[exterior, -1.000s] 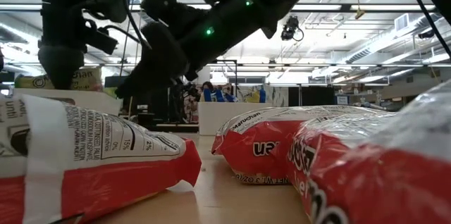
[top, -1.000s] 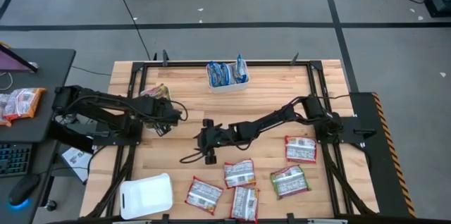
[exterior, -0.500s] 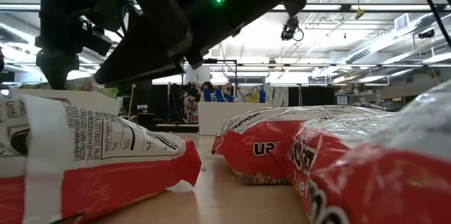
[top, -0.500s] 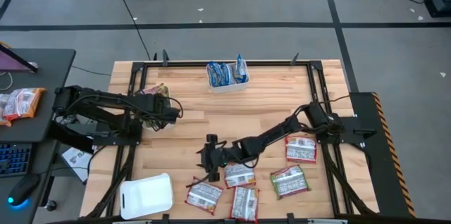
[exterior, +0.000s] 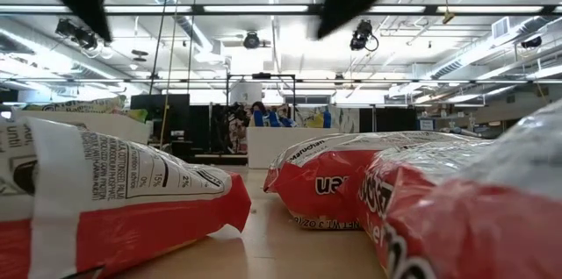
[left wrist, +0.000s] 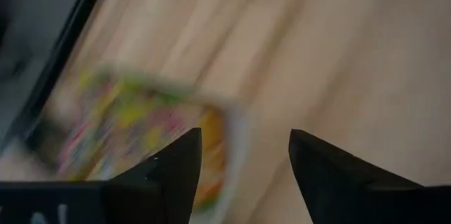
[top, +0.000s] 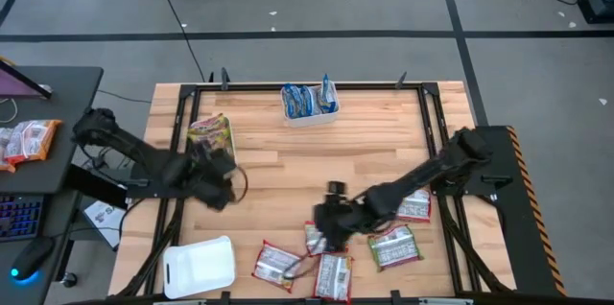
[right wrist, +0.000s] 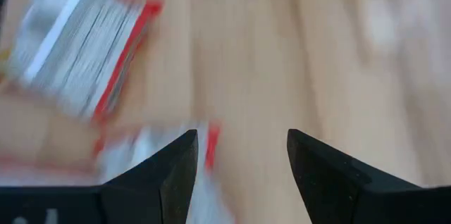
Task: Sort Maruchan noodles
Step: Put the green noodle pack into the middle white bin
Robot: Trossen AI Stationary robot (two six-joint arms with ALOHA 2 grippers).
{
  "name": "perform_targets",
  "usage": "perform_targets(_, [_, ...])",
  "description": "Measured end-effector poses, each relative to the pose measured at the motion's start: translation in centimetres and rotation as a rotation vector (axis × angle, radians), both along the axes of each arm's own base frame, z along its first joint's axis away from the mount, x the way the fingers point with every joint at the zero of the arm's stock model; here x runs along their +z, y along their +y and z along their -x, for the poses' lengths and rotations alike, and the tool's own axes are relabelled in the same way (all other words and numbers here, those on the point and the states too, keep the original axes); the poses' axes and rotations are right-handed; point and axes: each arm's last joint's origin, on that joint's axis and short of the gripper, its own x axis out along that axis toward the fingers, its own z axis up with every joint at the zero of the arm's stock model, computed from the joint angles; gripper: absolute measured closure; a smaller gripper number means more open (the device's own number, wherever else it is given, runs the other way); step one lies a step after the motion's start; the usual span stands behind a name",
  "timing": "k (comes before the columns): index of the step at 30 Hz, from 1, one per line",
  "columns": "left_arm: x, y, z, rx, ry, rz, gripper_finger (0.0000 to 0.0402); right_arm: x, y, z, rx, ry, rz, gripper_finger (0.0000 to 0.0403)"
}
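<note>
A: Now, step? Right gripper point(top: 331, 217), jaws apart and empty, over the red packets point(top: 326, 236) at the table's point(top: 365, 142) near edge.

B: Picking, probably. Left gripper point(top: 213, 166) open too, beside the green packet point(top: 210, 132), left edge. Next: descend, close.

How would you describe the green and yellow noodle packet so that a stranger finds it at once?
Look at the wooden table from above and go to its far left edge, beside the black frame rail. The green-yellow packet lies there in a white tray. The packets in the other white tray are blue, and those at the near edge are red-white.
</note>
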Motion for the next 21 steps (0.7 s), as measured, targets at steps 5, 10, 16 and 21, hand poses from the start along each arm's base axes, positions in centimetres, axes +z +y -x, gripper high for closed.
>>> perform_targets(5, [0.4,-4.6,-1.0,-0.331,-0.244,0.032,0.0196,0.7,1.7,4.8,-0.059,0.252,-0.087,0.0179])
perform_targets(10, [0.5,-8.0,-1.9,-0.605,-0.444,0.035,0.0198,-0.1,5.7,8.1,-0.055,0.395,-0.18,0.0179])
perform_targets(16, [1.0,-8.8,-2.4,-0.682,-0.561,0.007,0.0198,-0.4,11.5,12.0,0.015,0.354,-0.253,0.0185])
perform_targets(21, [1.1,-8.9,-2.5,-0.672,-0.576,0.019,0.0198,-3.0,14.1,16.2,-0.006,0.448,-0.09,0.02])
